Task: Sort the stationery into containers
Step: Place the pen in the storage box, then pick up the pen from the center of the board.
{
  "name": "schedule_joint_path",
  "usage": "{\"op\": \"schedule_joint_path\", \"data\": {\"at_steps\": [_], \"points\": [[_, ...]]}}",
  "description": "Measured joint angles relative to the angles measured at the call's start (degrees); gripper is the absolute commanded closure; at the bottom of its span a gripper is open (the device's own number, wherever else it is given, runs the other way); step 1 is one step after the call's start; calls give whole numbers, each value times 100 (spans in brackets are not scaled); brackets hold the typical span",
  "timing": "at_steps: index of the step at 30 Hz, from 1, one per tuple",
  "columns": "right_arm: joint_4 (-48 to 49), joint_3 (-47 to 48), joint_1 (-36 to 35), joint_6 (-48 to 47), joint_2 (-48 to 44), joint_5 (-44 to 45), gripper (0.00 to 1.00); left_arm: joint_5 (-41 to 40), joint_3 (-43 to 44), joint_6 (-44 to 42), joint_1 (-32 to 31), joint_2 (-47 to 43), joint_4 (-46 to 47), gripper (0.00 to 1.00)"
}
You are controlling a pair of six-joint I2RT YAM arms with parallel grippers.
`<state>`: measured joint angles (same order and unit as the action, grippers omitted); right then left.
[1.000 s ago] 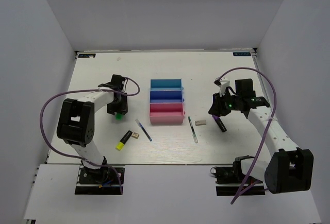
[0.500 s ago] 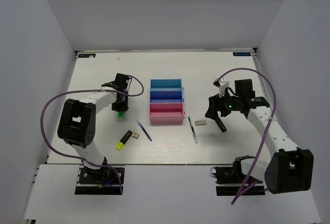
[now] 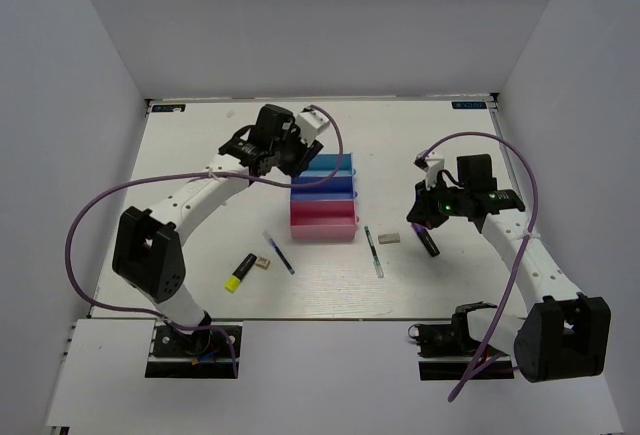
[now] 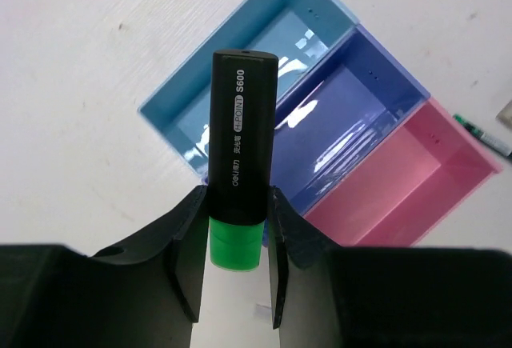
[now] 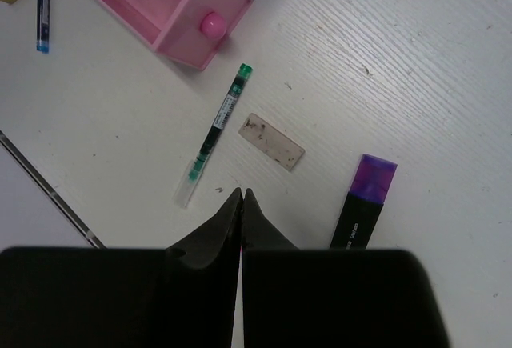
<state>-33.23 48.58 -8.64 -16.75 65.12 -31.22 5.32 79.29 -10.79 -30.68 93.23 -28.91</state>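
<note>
My left gripper (image 3: 287, 154) is shut on a black highlighter with a green end (image 4: 240, 148) and holds it above the near end of the teal tray (image 4: 172, 100). The blue tray (image 4: 364, 112) and the pink tray (image 4: 416, 180) lie beside it; all three look empty. In the top view the teal (image 3: 323, 163), blue (image 3: 323, 186) and pink (image 3: 323, 219) trays form a row. My right gripper (image 5: 242, 193) is shut and empty, above the table next to the purple-black marker (image 5: 364, 204), a grey eraser (image 5: 272, 142) and the dark-green pen (image 5: 214, 136).
A yellow highlighter (image 3: 240, 271), a tan eraser (image 3: 262, 264) and a blue pen (image 3: 278, 252) lie left of the pink tray. The dark-green pen (image 3: 374, 251) and grey eraser (image 3: 390, 237) lie to its right. White walls enclose the table.
My left arm has swung from the table's left side up and right to above the trays, carrying the green-ended highlighter. My right gripper has barely moved.
</note>
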Motion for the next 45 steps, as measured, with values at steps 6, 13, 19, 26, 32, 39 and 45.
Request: {"op": "schedule_joint_path", "data": {"at_steps": [6,13,19,26,32,39,45], "points": [[26,-4,4,4,-15,0,100,658,111,-1401,-13,391,341,100],[44,-37,4,11,-20,17,97,1012,140,-2782,-9,918,942,100],[72,-68,4,26,-20,151,91,1040,308,-3274,-9,1521,1366,100],[79,-70,22,17,-20,282,81,962,332,-3314,-4,1998,1768,71],[79,-72,31,9,-20,304,77,857,302,-3174,-2,1993,2079,47],[79,-72,33,7,-20,323,76,789,291,-3067,4,1871,2114,44],[94,-74,33,46,-20,470,93,636,13,-2645,2,1373,2059,94]]}}
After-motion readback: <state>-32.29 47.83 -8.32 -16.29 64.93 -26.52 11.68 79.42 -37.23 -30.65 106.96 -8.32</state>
